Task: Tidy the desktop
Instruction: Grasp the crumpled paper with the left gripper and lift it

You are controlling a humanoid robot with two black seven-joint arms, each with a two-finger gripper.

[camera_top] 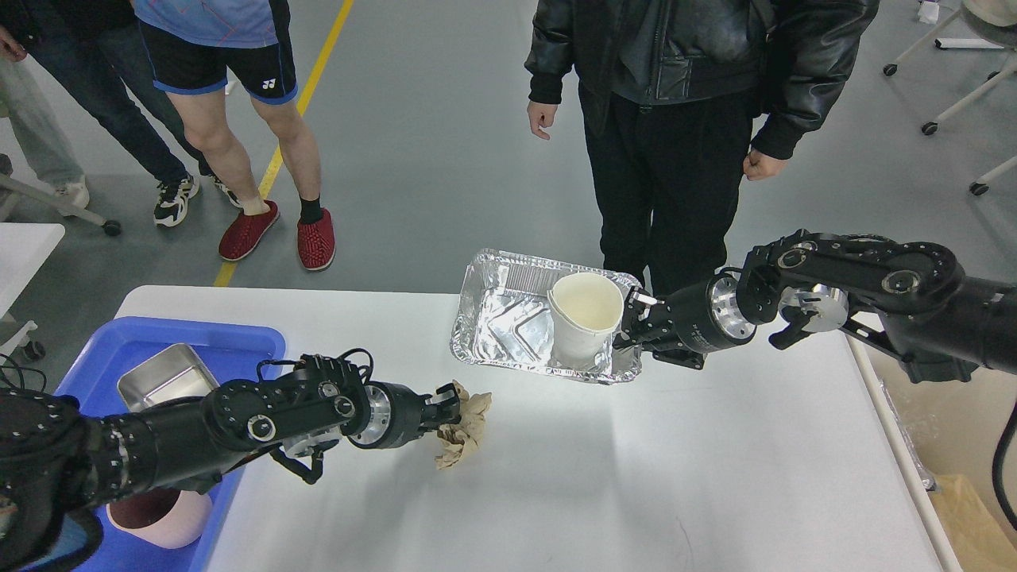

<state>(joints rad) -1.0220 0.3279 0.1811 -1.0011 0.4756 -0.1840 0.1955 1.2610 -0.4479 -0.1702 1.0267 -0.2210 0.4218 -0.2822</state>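
My left tool (pixel 446 410) pinches crumpled brown paper (pixel 465 425) above the white desk (pixel 675 477); my right tool (pixel 628 327) clamps the foil tray (pixel 508 318) holding a paper cup (pixel 584 314).

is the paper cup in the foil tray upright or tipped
Upright: the paper cup stands in the foil tray, open mouth up, with the right hand at its side.

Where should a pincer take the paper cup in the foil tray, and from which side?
Judging from its pose, take the paper cup by its side wall just under the open rim, from the robot's right. It stands upright at the foil tray's right end, so that side is clear of the tray's far walls.
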